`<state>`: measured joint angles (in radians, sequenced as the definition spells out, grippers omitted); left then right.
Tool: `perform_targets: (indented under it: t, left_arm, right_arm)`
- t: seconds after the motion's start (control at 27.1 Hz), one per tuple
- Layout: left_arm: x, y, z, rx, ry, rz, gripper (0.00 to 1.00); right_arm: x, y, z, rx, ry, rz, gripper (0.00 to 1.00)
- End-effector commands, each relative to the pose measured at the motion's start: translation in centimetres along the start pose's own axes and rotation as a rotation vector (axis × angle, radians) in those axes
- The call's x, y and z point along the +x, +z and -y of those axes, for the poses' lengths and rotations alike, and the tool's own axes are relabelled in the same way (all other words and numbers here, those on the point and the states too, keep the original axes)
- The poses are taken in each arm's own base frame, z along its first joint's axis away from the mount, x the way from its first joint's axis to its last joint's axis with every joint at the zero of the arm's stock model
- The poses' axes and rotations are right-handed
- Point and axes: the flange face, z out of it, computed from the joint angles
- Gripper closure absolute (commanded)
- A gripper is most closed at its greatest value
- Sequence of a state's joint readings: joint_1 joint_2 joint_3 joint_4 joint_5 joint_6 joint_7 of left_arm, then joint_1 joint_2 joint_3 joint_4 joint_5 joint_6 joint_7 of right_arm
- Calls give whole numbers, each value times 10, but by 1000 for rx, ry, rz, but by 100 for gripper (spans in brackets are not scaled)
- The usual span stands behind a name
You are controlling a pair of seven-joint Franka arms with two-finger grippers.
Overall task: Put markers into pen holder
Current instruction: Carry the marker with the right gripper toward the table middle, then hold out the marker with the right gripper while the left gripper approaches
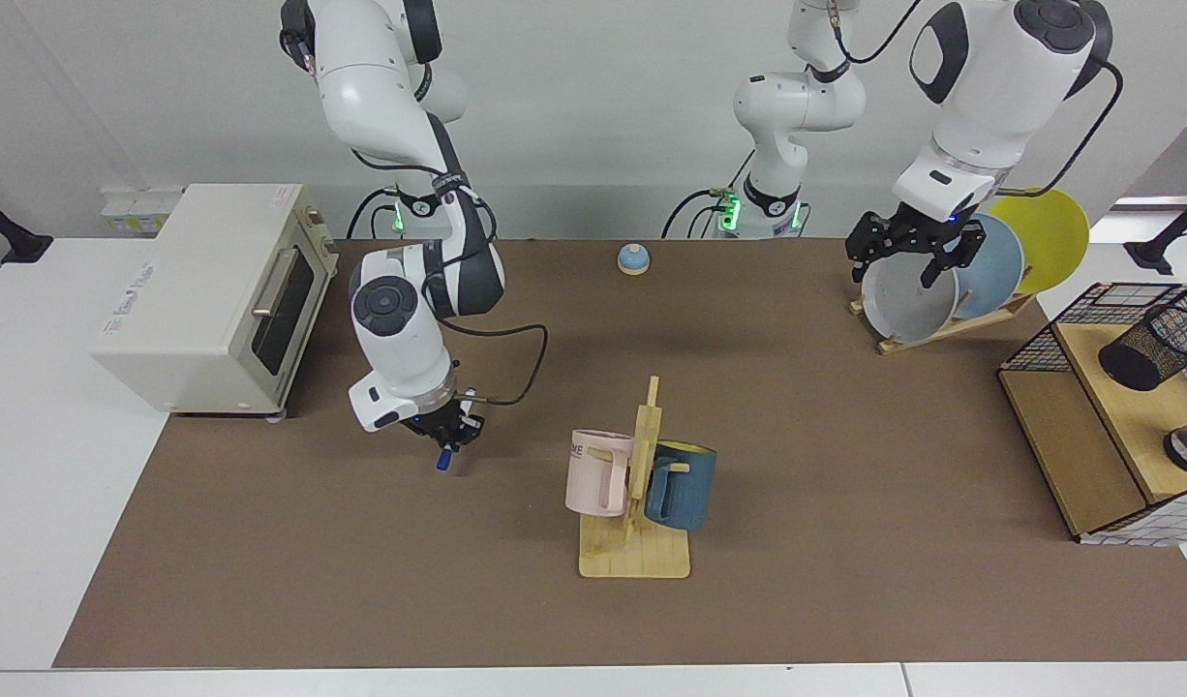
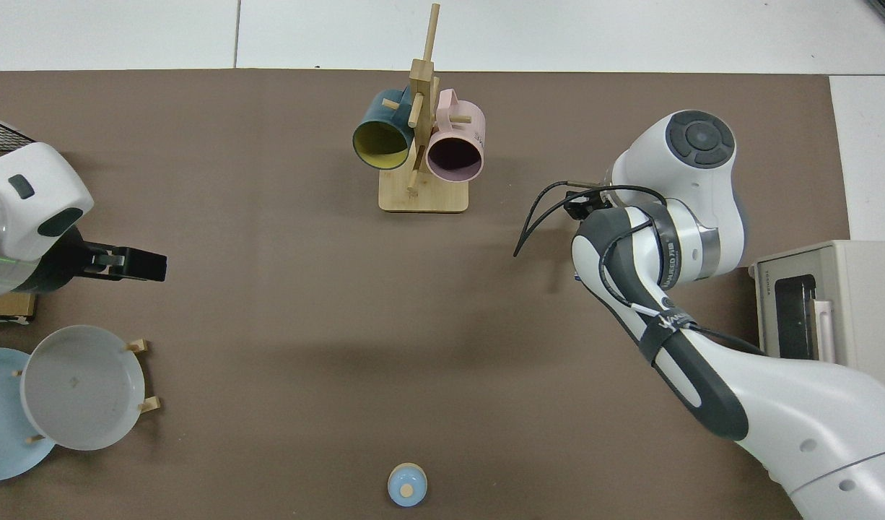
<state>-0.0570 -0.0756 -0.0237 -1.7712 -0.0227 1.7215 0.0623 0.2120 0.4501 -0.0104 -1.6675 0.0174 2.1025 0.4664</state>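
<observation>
The right arm bends down from its base beside the toaster oven [image 1: 216, 295], elbow folded, wrist pointing at the brown desk [image 1: 361, 581], and the right claw [image 1: 445, 431] is clamped on the marker [image 1: 444, 457], which hangs nearly upright with its blue end lowest, clear of the desk surface and well apart from the pen holder [image 1: 1157, 339]. From above, the arm's own white, rounded wrist housing covers the marker and part of that claw. The left arm waits at the other end, its left claw [image 1: 906, 254] held above the grey plate [image 1: 908, 302] in the wooden rack, fingers spread apart; the top view shows this claw [image 2: 136, 265] as a dark block jutting from the white wrist. The pen holder is a black wire-mesh cylinder, tilted, its dark round base facing the desk, resting on the wooden shelf of the wire basket [image 1: 1058, 334] and partly cut by the picture's edge. Two glazed mugs, pink [image 1: 598, 472] and dark blue [image 1: 683, 484], hang on a pale wooden stand.
</observation>
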Motion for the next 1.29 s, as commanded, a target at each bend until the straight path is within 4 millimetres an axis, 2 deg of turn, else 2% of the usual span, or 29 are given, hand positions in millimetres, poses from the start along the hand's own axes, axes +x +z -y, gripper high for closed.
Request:
perform_targets:
  t: [0.0,0.33,0.44,0.59,0.81,0.89,1.0,1.11,1.26]
  left_arm:
    - [-3,-10,-2,-7,5,-33,0]
    - [-2,-11,-9,-6,44,-40,0]
    - [-2,-11,-13,-5,101,-34,0]
    - [-3,-9,-31,-6,164,-23,0]
    - [-7,-8,-69,-9,305,3,0]
    - [-10,-8,-83,-11,354,16,0]
    - [-14,-8,-98,-29,448,33,0]
    - [-16,-7,-106,-129,529,25,0]
    - [-16,-9,-111,-230,535,6,0]
  right_arm:
    - [-8,-51,4,-3,47,27,100]
    - [-46,-111,30,69,174,85,100]
    - [-65,-125,53,49,226,100,100]
    - [-85,-139,77,19,296,114,100]
    - [-104,-171,89,28,342,115,100]
    - [-108,-176,92,32,372,114,100]
    - [-123,-182,110,46,401,121,100]
    - [-126,-197,118,99,478,153,100]
    - [-128,-209,125,161,589,215,100]
